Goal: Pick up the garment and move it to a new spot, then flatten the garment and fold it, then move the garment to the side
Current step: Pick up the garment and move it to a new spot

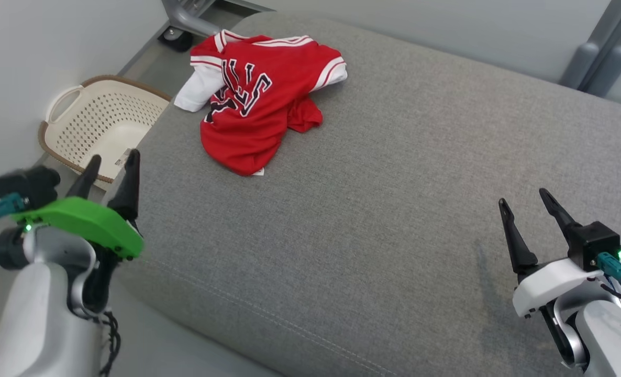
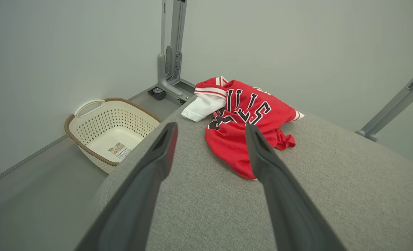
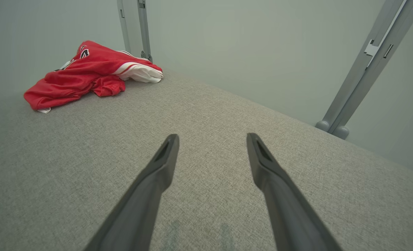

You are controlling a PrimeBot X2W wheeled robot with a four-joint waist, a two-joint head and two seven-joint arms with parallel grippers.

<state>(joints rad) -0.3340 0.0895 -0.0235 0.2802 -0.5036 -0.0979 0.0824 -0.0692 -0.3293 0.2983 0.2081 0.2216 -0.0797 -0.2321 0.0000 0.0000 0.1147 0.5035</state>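
A crumpled red garment (image 1: 253, 104) with white trim is pictured lying at the far left corner of the padded grey counter (image 1: 373, 225). The left hand (image 1: 115, 155) is held at the counter's near left edge and the right hand (image 1: 522, 196) over its near right, both with fingers apart and empty. A cream laundry basket (image 1: 106, 104) is set on the grey floor (image 1: 148, 63) beside the counter, against pale walls (image 1: 446, 26).

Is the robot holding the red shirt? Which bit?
Nothing is held. The left gripper and right gripper are open and empty; the red shirt lies untouched on the grey cushion.
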